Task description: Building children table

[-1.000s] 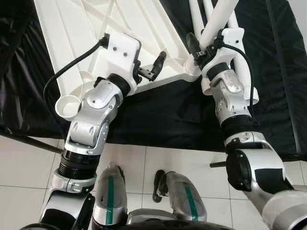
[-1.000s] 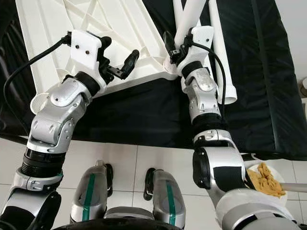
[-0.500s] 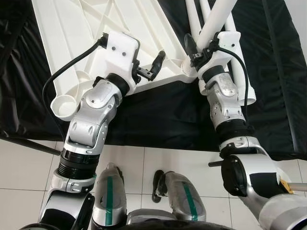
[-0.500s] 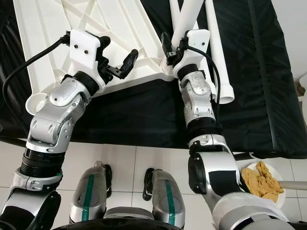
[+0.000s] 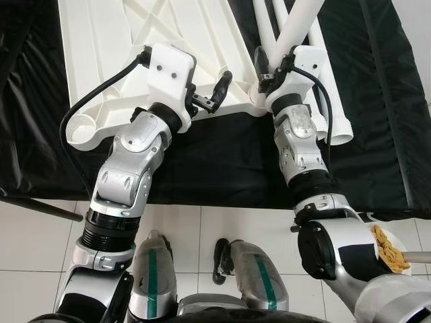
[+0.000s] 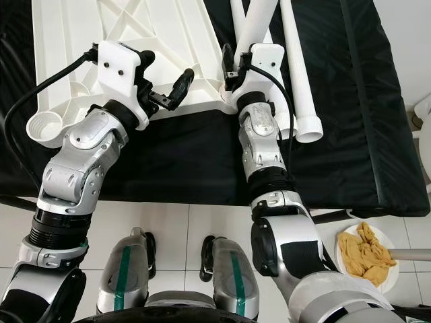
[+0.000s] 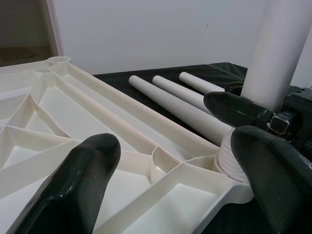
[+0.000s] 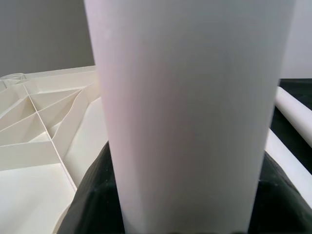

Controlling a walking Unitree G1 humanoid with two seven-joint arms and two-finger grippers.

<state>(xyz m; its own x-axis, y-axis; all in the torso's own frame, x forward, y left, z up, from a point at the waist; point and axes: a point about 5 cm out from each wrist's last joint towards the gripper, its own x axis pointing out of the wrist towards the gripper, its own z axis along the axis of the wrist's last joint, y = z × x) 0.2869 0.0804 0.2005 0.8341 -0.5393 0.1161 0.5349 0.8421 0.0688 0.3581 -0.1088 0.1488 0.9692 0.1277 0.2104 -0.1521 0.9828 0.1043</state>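
Observation:
The white ribbed tabletop (image 5: 114,40) lies upside down on a black cloth. My right gripper (image 5: 275,64) is shut on a white table leg (image 5: 300,23), which stands tilted with its threaded end at the tabletop's near right corner socket (image 7: 229,156). In the right wrist view the leg (image 8: 190,112) is very close to the camera. My left gripper (image 5: 214,93) hovers open just above the tabletop's near edge, a little left of that corner, with nothing between its fingers (image 7: 92,170).
Loose white legs (image 6: 296,67) lie side by side on the cloth (image 5: 222,161) right of the tabletop. Another round socket (image 5: 81,128) sticks out at the tabletop's near left corner. A plate of yellow-brown pieces (image 6: 367,252) sits on the tiled floor at lower right.
The head view has hardly shifted. My right elbow has swung in to the left while the gripper keeps hold of the leg at the corner socket. The left gripper has hardly moved.

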